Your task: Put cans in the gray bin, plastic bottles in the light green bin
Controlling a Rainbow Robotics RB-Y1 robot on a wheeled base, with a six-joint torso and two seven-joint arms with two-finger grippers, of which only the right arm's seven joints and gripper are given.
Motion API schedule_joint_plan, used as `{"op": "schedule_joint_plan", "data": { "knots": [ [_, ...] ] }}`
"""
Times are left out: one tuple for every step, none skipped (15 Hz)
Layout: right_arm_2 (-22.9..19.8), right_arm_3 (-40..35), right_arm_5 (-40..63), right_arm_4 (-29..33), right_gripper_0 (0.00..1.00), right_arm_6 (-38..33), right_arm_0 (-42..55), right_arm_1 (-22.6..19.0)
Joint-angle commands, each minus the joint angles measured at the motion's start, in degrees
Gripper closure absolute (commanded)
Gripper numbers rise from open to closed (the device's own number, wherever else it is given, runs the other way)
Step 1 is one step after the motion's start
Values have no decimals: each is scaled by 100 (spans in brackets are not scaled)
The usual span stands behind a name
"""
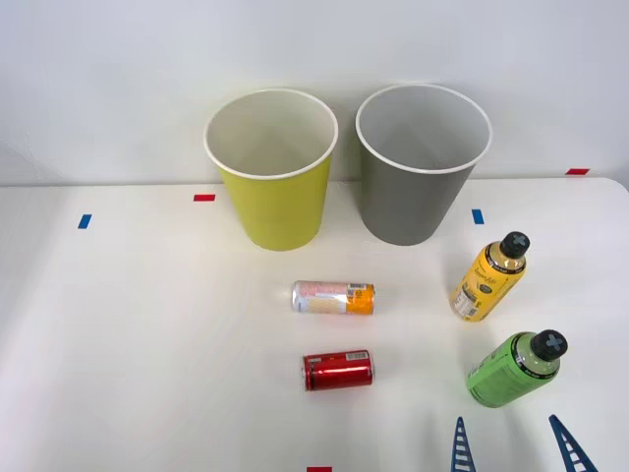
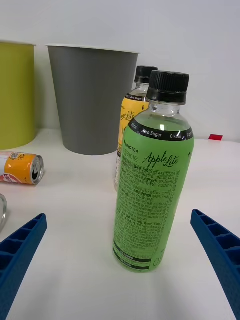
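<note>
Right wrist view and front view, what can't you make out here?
- Yellow bottle: mostly hidden behind the green bottle in the right wrist view.
- Red can: its label is too small to read in the front view.
- Light green bin: cut off by the right wrist view's edge.

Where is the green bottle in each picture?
Front view: the green bottle stands at the near right of the table, close to the open hand.
Right wrist view: the green bottle stands upright mid-picture.
Shared landmark: the yellow bottle just behind it.
</note>
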Motion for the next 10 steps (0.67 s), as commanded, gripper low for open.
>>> {"op": "schedule_joint_plan", "data": {
  "knots": [
    [0, 0, 0, 0, 0, -1, 0, 0],
    [0, 0, 0, 0, 0, -1, 0, 0],
    [0, 0, 0, 0, 0, -1, 0, 0],
    [0, 0, 0, 0, 0, -1, 0, 0],
    [0, 0, 0, 0, 0, -1, 0, 0],
    [0, 0, 0, 0, 0, -1, 0, 0],
    [-18, 202, 62, -9, 0, -18, -53, 26],
    [-26, 246, -8, -35, 0, -27, -88, 26],
    [-26, 237, -123, -79, 0, -27, -62, 26],
    [-44, 237, -219, -167, 0, -36, -53, 26]
  ]
}}
